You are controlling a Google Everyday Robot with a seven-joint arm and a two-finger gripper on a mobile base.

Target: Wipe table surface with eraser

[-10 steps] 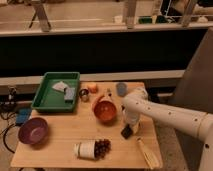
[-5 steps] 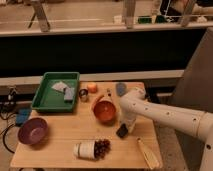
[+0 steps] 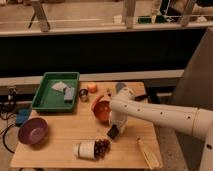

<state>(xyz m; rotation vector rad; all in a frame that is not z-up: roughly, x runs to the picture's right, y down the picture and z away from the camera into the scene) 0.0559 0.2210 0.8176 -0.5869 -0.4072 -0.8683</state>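
The light tan wooden table surface [image 3: 65,135] fills the lower middle of the camera view. My white arm reaches in from the right. Its gripper [image 3: 116,128] points down at the table's middle, just below the orange bowl [image 3: 101,110]. It is shut on the eraser [image 3: 113,132], a small dark block that rests against the tabletop.
A green tray [image 3: 44,100] with grey blocks [image 3: 65,90] sits at the back left. A purple bowl [image 3: 33,131] is front left. A white cup [image 3: 84,149] lies beside dark grapes [image 3: 102,147]. A pale long object [image 3: 148,153] lies front right. An orange fruit [image 3: 92,87] is at the back.
The gripper and the eraser have slid left across the tabletop, from right of the orange bowl to below it. Nothing else moved.
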